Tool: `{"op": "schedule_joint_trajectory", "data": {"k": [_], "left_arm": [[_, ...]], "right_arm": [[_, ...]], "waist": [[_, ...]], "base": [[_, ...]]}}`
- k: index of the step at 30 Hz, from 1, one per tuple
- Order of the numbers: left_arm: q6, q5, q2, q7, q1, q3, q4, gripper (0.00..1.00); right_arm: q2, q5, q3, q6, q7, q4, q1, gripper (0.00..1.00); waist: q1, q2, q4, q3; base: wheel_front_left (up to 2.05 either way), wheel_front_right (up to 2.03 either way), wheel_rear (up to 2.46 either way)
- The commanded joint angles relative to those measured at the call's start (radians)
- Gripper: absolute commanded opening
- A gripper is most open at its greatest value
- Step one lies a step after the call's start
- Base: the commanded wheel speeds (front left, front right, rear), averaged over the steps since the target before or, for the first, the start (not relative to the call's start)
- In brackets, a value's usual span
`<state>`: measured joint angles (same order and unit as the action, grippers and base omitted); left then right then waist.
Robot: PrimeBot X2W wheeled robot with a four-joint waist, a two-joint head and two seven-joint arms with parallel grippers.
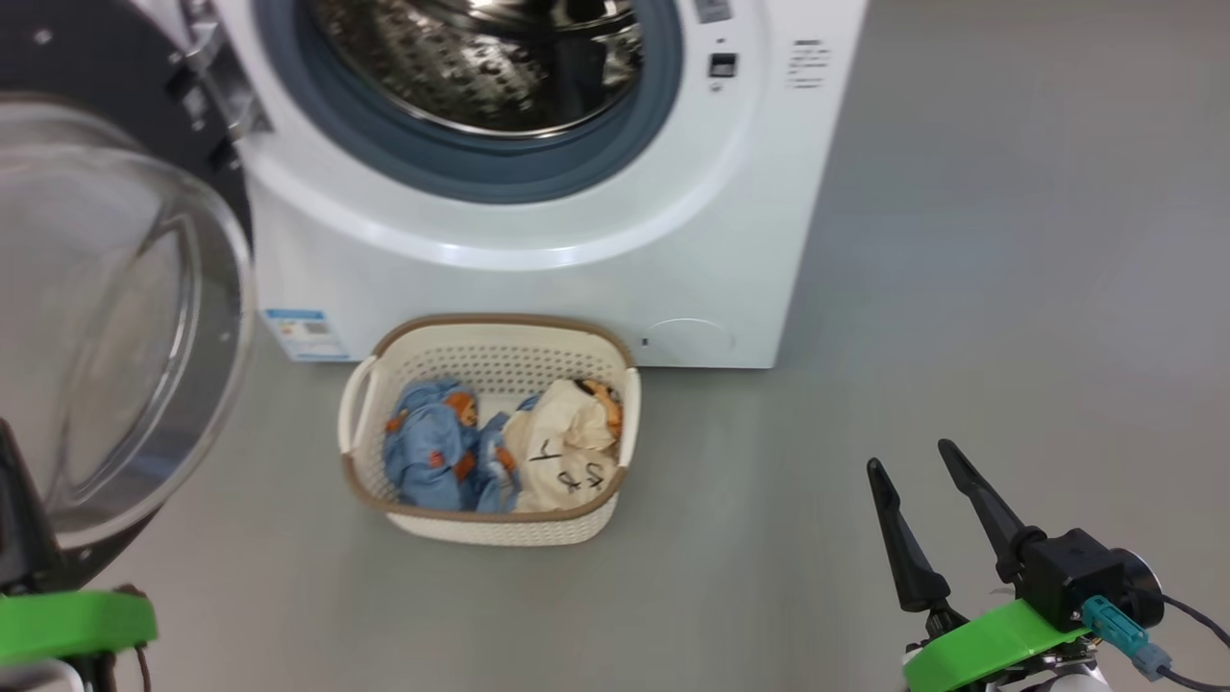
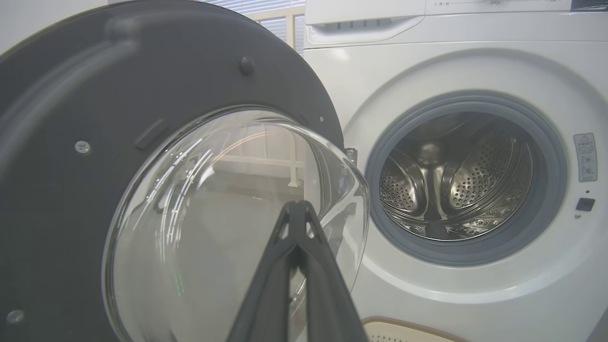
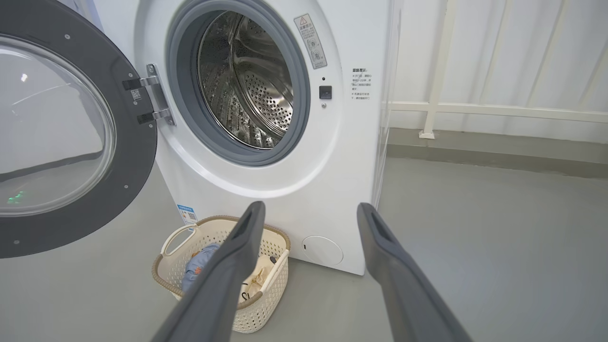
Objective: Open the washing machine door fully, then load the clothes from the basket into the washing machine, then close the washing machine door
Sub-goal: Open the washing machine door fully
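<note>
Left gripper (image 2: 297,209) clenched, fingers pressed together on nothing, tips right in front of the glass bowl of the washing machine door (image 2: 71,190); right gripper (image 1: 915,463) released, fingers spread above the floor (image 1: 1009,336), well apart from the basket (image 1: 500,322). Washing machine (image 1: 538,231) has its drum exposed, door swung wide out at its left side. Basket sits on the floor just before the machine's bottom front edge, clothes (image 1: 428,452) inside, blue one left, cream one right.
</note>
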<state>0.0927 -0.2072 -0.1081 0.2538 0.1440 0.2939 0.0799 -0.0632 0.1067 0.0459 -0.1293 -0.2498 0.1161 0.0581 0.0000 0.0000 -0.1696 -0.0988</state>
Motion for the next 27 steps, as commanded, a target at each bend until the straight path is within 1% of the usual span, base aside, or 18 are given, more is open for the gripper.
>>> {"op": "schedule_joint_trajectory", "data": {"k": [1, 9, 12, 13, 14, 15, 16, 22, 27], "left_arm": [[-0.001, 0.009, -0.022, -0.006, -0.003, 0.019, -0.037, 0.00], [-0.016, 0.010, -0.002, -0.016, -0.062, 0.002, -0.067, 0.00], [-0.015, 0.013, 0.001, -0.016, -0.094, -0.005, -0.079, 0.00], [-0.015, 0.013, 0.003, -0.017, -0.104, -0.008, -0.082, 0.13], [-0.016, 0.013, 0.005, -0.017, -0.114, -0.010, -0.086, 0.37], [-0.017, 0.012, 0.009, -0.017, -0.125, -0.013, -0.089, 0.64], [-0.017, 0.011, 0.012, -0.018, -0.134, -0.018, -0.090, 1.00], [-0.021, 0.007, 0.025, -0.021, -0.171, -0.045, -0.091, 1.00], [-0.023, 0.005, 0.033, -0.029, -0.203, -0.072, -0.087, 1.00]], "right_arm": [[0.004, 0.004, 0.023, -0.001, -0.012, -0.033, 0.000, 1.00], [0.007, 0.015, 0.027, -0.001, -0.012, -0.060, -0.021, 1.00], [0.008, 0.017, 0.032, -0.001, -0.012, -0.069, -0.026, 1.00], [0.008, 0.018, 0.034, -0.001, -0.012, -0.071, -0.026, 1.00], [0.008, 0.019, 0.035, -0.001, -0.012, -0.073, -0.027, 1.00], [0.008, 0.020, 0.036, -0.001, -0.012, -0.075, -0.028, 1.00], [0.008, 0.021, 0.035, -0.001, -0.012, -0.077, -0.030, 1.00], [0.009, 0.022, 0.028, -0.001, -0.012, -0.087, -0.042, 1.00], [0.010, 0.019, 0.024, -0.001, -0.012, -0.087, -0.053, 1.00]], "waist": [[0.0000, 0.0000, 0.059, 0.021], [0.0000, 0.0000, 0.149, 0.039], [0.0000, 0.0000, 0.179, 0.038], [0.0000, 0.0000, 0.188, 0.038], [0.0000, 0.0000, 0.196, 0.037], [0.0000, 0.0000, 0.203, 0.036], [0.0000, 0.0000, 0.207, 0.035], [0.0000, 0.0000, 0.213, 0.033], [0.0000, 0.0000, 0.203, 0.041]], "base": [[0.00, 0.00, 0.00], [0.00, 0.00, 0.00], [0.00, 0.00, 0.00], [0.00, 0.00, 0.00], [0.00, 0.00, 0.00], [0.00, 0.00, 0.00], [0.00, 0.00, 0.00], [0.00, 0.00, 0.00], [0.00, 0.00, 0.00]]}}
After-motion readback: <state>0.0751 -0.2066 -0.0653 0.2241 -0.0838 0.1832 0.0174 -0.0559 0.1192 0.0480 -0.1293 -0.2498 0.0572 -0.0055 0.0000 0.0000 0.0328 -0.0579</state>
